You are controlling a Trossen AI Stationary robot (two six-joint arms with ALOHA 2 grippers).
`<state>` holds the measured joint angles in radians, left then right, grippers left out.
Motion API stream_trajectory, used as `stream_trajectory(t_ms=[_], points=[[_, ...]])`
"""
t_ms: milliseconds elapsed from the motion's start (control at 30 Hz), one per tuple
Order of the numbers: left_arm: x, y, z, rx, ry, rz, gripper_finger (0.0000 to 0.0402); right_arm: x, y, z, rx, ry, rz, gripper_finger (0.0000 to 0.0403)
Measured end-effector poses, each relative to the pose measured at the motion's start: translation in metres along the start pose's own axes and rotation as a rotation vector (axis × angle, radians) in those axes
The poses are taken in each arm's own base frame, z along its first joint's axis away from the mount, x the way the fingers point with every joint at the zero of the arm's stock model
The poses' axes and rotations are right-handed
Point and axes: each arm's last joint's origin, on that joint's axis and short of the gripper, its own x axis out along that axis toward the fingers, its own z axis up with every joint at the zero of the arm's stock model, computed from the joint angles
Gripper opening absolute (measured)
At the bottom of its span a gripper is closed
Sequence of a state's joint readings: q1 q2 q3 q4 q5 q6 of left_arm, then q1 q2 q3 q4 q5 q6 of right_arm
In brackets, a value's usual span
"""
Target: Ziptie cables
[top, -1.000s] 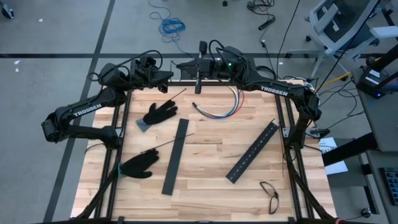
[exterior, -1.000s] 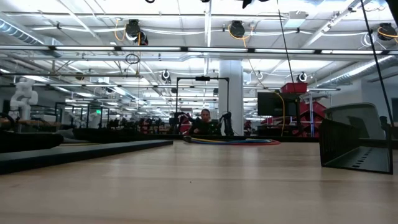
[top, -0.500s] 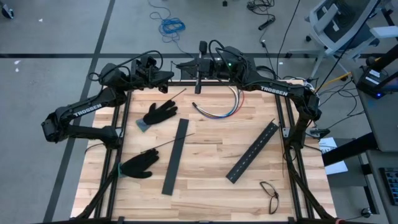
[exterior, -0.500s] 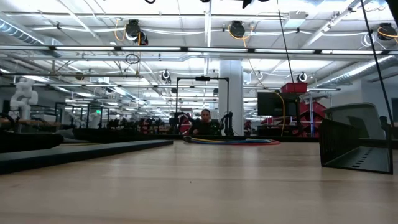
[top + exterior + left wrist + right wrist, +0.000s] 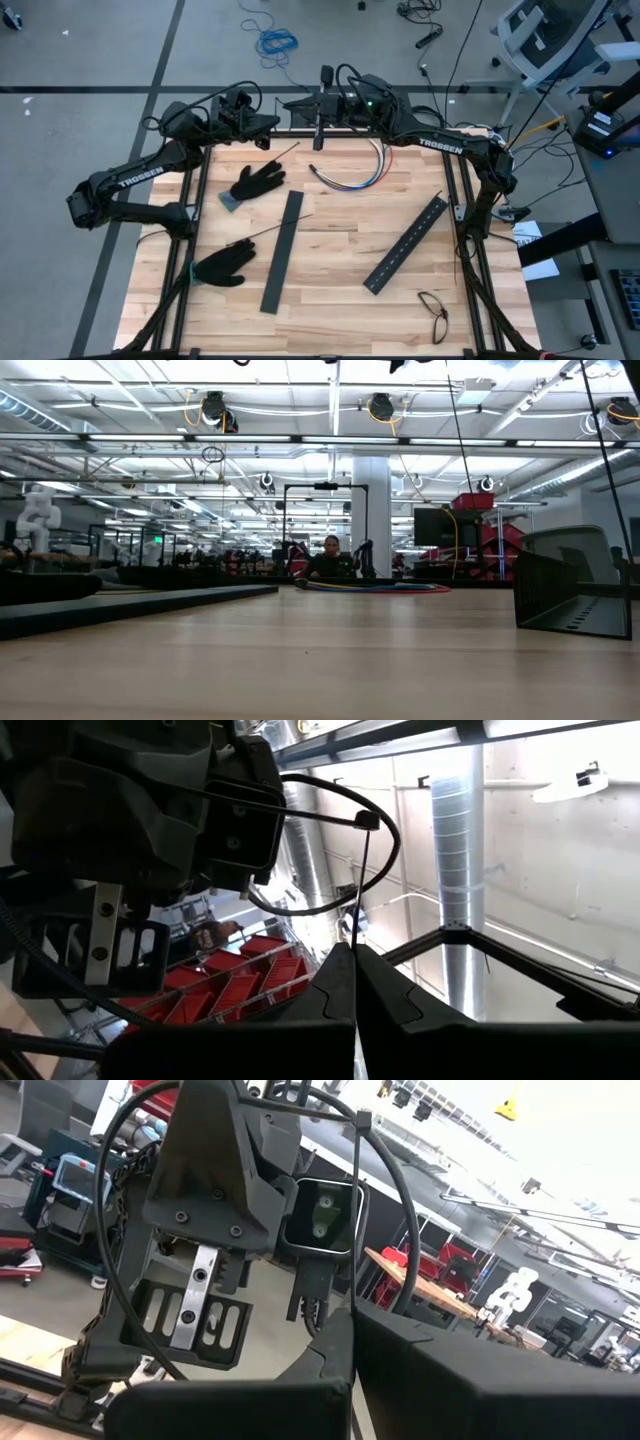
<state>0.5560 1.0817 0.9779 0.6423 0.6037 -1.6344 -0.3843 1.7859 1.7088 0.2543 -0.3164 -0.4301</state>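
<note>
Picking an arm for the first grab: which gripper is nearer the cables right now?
Right. The right gripper is parked shut at the table's far edge, a short way left of the cables. The left gripper, also shut, sits farther left along that edge.

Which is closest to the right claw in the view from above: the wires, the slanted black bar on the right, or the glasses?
The right claw is parked, shut, at the table's far edge near the middle.
1. Wires: far side of the table, just right of the claw.
2. Slanted bar: middle right of the table.
3. Glasses: near right corner, farthest away.
</note>
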Motion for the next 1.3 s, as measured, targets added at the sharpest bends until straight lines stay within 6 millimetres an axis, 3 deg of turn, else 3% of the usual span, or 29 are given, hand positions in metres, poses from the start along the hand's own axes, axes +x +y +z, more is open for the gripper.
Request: stream_trajectory(t_ms=[1300], points=[[0.0000, -0.0001, 0.0000, -0.006, -0.001, -0.001, 0.0000, 0.0001, 0.0004, 0.0000, 0.000, -0.001, 0.005, 0.0000]])
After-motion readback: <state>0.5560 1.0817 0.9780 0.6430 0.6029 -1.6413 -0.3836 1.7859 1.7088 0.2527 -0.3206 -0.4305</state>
